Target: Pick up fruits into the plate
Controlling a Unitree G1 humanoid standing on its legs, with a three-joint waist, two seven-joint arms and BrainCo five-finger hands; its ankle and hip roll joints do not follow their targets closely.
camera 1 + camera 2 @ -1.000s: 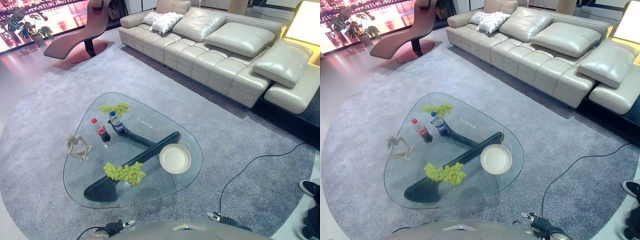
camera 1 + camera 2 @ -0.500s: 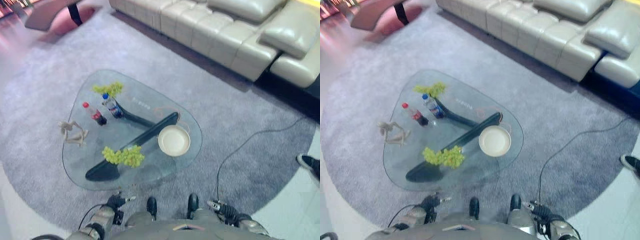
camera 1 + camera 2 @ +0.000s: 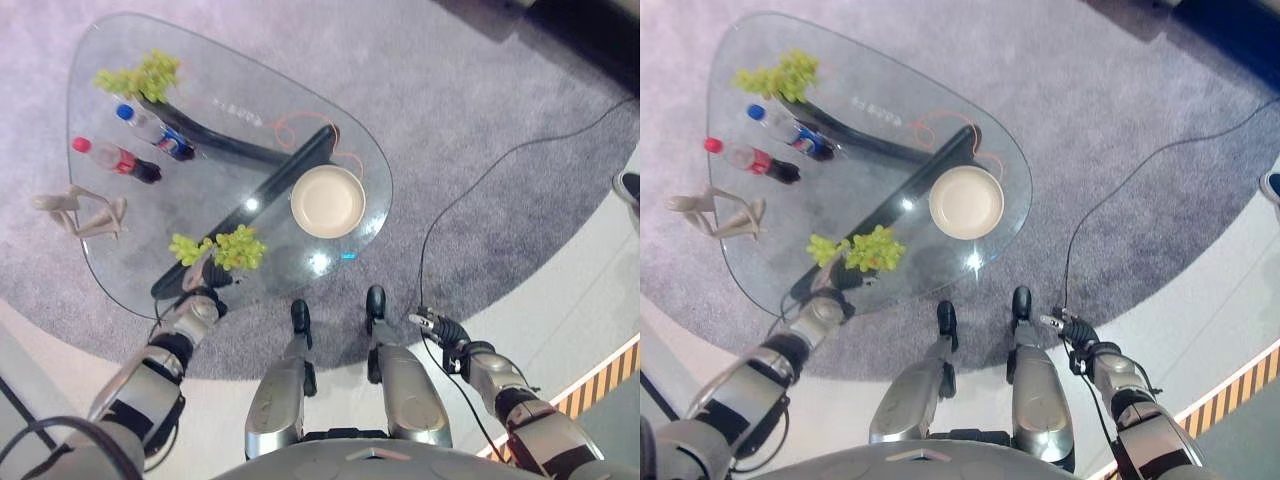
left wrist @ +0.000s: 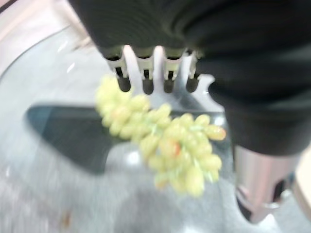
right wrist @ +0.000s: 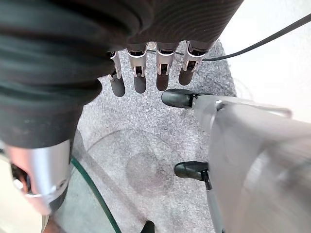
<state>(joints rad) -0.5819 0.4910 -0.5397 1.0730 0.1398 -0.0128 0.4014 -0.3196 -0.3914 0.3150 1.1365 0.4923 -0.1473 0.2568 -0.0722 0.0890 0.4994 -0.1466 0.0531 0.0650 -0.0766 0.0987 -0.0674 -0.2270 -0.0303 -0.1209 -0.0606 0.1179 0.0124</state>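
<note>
A glass table [image 3: 120, 215] with rounded corners stands on a grey carpet [image 3: 420, 110], seen from above. The robot's left hand [image 3: 198, 292] reaches over the table's near edge, its fingers [image 4: 145, 80] straight and spread just short of a bunch of green grapes [image 3: 218, 248], holding nothing. To the right of that bunch, near the table's right corner, sits an empty cream plate [image 3: 327, 201], apart from the fruit. A second bunch of green grapes [image 3: 138, 77] lies at the far left of the glass, with two soft-drink bottles [image 3: 135, 142] standing upright just nearer than it and a pale figurine [image 3: 82, 213] at the left edge. The right hand [image 3: 1068, 328] hangs low at the robot's right side over the carpet, well clear of the table, its fingers [image 5: 141, 80] relaxed and empty.
</note>
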